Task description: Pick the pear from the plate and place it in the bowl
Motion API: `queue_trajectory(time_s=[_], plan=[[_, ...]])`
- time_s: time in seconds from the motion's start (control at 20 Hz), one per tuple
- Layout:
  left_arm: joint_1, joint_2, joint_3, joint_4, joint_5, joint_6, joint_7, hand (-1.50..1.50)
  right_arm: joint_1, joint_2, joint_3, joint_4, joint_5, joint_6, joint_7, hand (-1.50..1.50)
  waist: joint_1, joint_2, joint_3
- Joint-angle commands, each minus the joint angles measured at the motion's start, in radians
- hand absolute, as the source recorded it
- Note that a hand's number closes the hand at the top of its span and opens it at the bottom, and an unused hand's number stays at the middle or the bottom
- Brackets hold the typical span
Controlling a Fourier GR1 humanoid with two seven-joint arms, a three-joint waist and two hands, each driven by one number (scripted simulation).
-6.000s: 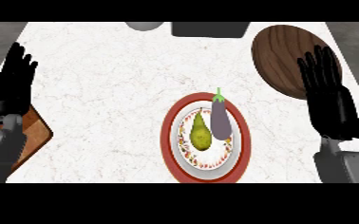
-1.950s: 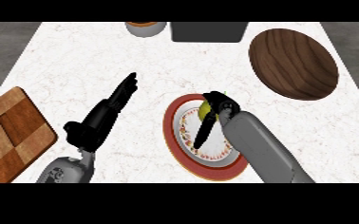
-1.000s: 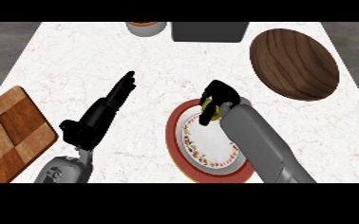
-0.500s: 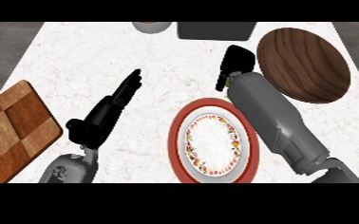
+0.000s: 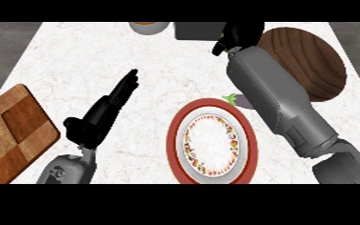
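- Curled shut near the top of the view, my right hand [image 5: 239, 37] seems to carry the pear; the fruit is hidden inside my fingers (I judge this because the plate holds none).
- I hold it just beside the round dark wooden bowl [image 5: 309, 63], since the drop goes there.
- Below, the red-rimmed round plate with a patterned white centre [image 5: 209, 145] lies bare, a small purple eggplant [image 5: 243, 101] off its upper right rim.
- Out of the way, my left hand [image 5: 105, 109] hangs with straight fingers over the white marble counter [image 5: 84, 57].
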Motion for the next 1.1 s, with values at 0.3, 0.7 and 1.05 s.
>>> queue_trajectory(time_s=[0.3, 0.7, 1.05], plan=[[-0.043, -0.050, -0.008, 0.027, -0.040, 0.027, 0.011, 0.00, -0.058, -0.123, -0.151, 0.050, 0.022, -0.096, -0.002, 1.50, -0.009, 0.004, 0.000], [0.018, -0.004, 0.007, -0.053, -0.024, -0.024, 0.023, 0.00, 0.038, -0.241, -0.133, 0.175, 0.153, -0.224, -0.066, 1.50, -0.002, 0.003, 0.001], [0.007, -0.030, 0.019, -0.053, -0.022, -0.017, 0.023, 0.00, 0.083, -0.241, -0.245, 0.274, 0.042, -0.113, -0.200, 1.50, 0.007, 0.007, 0.002]])
